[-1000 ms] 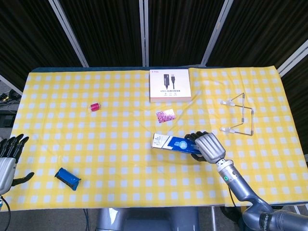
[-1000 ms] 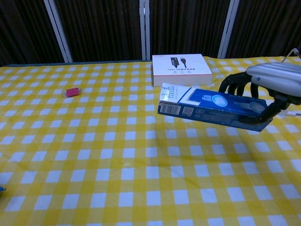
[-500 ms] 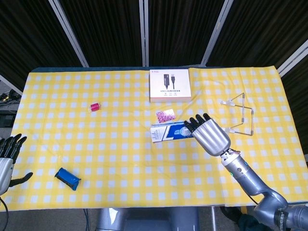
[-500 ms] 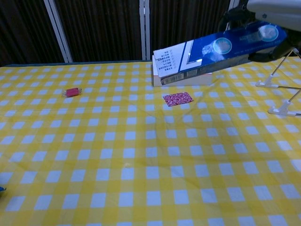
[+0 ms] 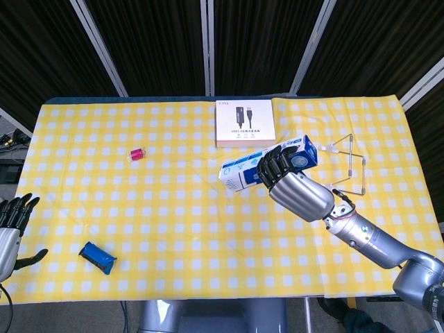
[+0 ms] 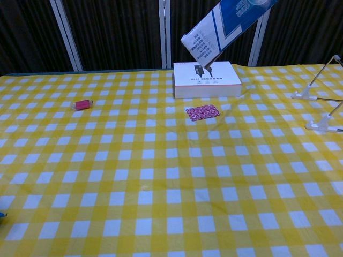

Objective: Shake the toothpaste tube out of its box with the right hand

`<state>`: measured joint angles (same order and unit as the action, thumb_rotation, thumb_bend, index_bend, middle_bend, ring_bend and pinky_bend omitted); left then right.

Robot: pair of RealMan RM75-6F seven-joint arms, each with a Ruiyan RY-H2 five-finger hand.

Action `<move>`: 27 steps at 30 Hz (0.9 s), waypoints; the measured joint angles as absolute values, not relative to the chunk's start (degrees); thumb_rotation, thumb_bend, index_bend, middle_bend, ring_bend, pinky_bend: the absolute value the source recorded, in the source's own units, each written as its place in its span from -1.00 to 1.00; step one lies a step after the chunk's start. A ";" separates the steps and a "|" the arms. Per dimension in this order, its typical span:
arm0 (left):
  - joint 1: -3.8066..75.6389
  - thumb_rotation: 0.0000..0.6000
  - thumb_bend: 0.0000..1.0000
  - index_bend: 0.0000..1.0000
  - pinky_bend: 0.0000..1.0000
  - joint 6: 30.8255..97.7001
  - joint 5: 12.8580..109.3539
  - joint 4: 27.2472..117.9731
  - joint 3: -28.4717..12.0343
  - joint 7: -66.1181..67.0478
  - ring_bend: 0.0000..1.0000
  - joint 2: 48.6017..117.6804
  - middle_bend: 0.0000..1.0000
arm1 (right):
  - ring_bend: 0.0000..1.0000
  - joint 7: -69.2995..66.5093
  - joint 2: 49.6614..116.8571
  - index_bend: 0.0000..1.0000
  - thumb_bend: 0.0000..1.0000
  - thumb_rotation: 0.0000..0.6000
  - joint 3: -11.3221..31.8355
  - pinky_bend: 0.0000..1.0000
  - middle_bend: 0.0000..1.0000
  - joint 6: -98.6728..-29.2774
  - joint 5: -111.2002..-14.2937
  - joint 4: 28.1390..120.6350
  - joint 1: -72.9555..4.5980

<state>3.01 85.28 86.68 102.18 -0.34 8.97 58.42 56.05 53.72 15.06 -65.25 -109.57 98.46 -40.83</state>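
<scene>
My right hand (image 5: 295, 186) grips a blue and white toothpaste box (image 5: 267, 164) well above the middle of the table. The box tilts, with its white end pointing down and to the left. In the chest view only the lower part of the toothpaste box (image 6: 220, 29) shows at the top edge, slanting steeply down to the left; the hand itself is out of that view. No tube shows outside the box. My left hand (image 5: 12, 229) hangs at the table's left front edge with fingers apart, holding nothing.
A white flat product box (image 5: 243, 123) lies at the back centre, a small pink patterned packet (image 6: 202, 112) in front of it. A little red object (image 5: 137, 154) sits left of centre, a blue object (image 5: 96, 256) front left. A white wire stand (image 5: 349, 166) stands right.
My right hand has raised the box higher and tipped its white end further downward. In the chest view the box climbed to the top edge and the hand left that view.
</scene>
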 measured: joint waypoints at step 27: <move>3.06 1.00 -1.00 -1.00 -1.00 85.18 86.67 102.33 -0.29 8.91 -1.00 58.31 -1.00 | -0.47 59.19 51.49 -0.10 -0.15 1.00 16.96 -0.27 -0.27 -69.42 -110.52 96.02 -38.64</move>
